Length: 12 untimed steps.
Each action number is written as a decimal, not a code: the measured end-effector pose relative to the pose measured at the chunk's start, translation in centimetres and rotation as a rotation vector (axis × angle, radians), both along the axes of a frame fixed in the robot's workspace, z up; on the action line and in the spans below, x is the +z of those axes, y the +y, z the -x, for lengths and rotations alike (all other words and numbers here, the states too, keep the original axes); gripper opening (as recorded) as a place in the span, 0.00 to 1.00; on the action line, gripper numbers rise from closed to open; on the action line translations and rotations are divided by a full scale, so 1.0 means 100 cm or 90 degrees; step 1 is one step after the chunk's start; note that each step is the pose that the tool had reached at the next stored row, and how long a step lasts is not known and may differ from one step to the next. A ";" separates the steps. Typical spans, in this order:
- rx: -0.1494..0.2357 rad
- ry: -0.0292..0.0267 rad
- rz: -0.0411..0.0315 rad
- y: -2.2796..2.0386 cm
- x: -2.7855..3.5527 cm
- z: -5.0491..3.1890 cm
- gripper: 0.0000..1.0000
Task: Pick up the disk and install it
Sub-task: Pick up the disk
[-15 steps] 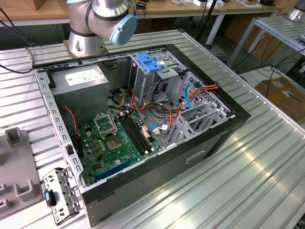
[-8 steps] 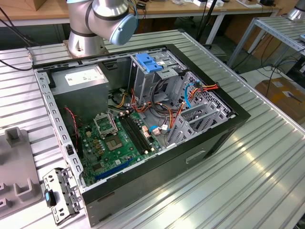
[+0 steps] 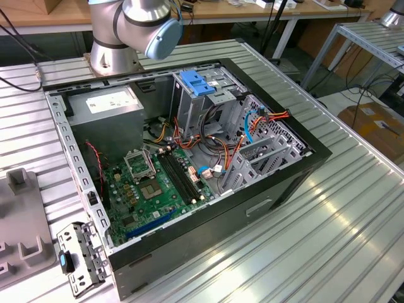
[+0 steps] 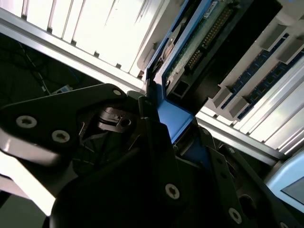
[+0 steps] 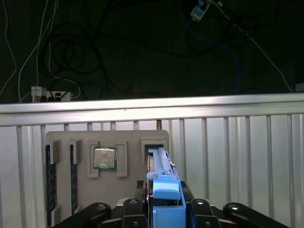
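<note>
The disk point(image 5: 159, 164) hangs on edge above a grey holder tray point(image 5: 133, 142), its blue side rail point(image 5: 167, 194) facing the camera. My gripper point(image 5: 166, 202) has black fingers point(image 5: 138, 205) against both sides of that rail, shut on the disk. In the second wrist view the disk point(image 4: 199, 42) shows its green circuit board and blue rail point(image 4: 172, 116), clamped in the gripper point(image 4: 173, 121). The open computer case point(image 3: 303, 164) lies on the slatted table, with a grey drive cage point(image 3: 189, 110) inside.
The tray holds a processor chip point(image 5: 104, 158) and memory sticks point(image 5: 48, 180). In the exterior view the arm's base point(image 3: 113, 50) stands behind the case, beside a power-supply box point(image 3: 104, 104). A blue bracket point(image 3: 199, 84) tops the cage. Loose cables point(image 3: 252, 123) cross the case.
</note>
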<state>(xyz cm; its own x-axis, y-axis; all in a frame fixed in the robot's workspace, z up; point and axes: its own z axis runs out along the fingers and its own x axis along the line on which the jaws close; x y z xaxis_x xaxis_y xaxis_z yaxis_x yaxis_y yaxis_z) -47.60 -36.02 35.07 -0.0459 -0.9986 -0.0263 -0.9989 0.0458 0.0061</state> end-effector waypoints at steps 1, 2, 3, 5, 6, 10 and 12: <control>0.000 -0.0001 0.0006 0.0000 0.0026 0.0000 0.37; 0.000 -0.0003 0.0013 0.0000 0.0051 0.0000 0.37; 0.000 -0.0004 0.0019 0.0000 0.0068 0.0000 0.37; 0.000 -0.0007 0.0029 0.0000 0.0102 0.0000 0.37; 0.000 -0.0007 0.0034 0.0000 0.0119 0.0000 0.37; 0.000 -0.0014 0.0049 0.0000 0.0181 0.0000 0.37; 0.000 -0.0016 0.0057 0.0000 0.0205 0.0000 0.37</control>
<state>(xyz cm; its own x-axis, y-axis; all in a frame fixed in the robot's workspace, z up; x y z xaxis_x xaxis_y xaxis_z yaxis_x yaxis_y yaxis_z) -47.60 -36.02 37.12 -0.0458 -0.9988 -0.0175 -0.9989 0.0458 0.0032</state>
